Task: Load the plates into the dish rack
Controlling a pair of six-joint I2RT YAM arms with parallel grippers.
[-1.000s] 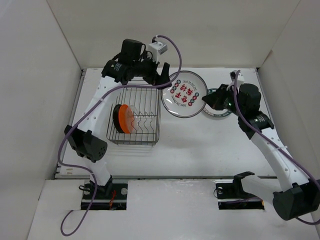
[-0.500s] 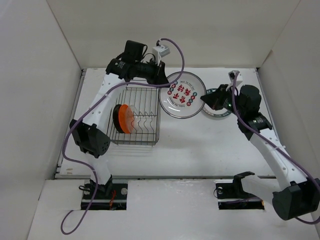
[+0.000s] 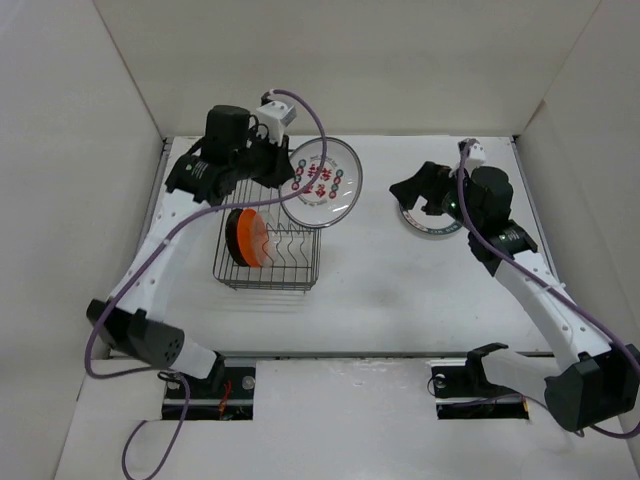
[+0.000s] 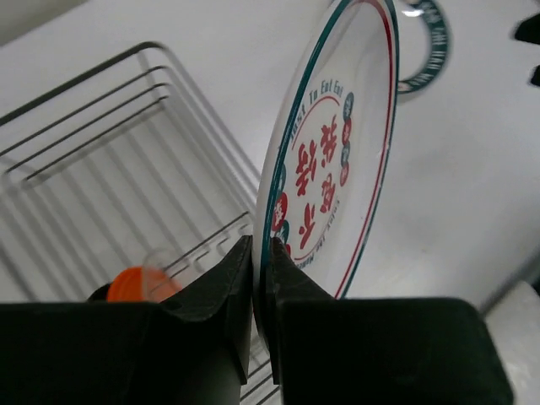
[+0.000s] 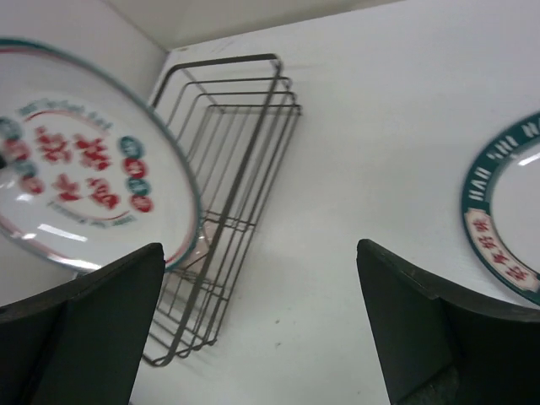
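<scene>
The left gripper (image 4: 260,253), clamped on the red-marked plate (image 4: 337,160) rim, holds it at a tilt over the dish rack (image 3: 266,287) far right corner; free tines (image 3: 291,243) lie nearward. The right gripper (image 3: 408,189) gapes.

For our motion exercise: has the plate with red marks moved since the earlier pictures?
Yes. The plate with red marks moved left, from beside the dish rack to over its far right corner.

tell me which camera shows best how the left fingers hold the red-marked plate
Left wrist: the left fingers are seen close up, shut on the rim of the plate, which stands nearly edge-on. Top external shows the plate tilted above the dish rack, the pinch too small. Right wrist shows only its face, no grip.
</scene>
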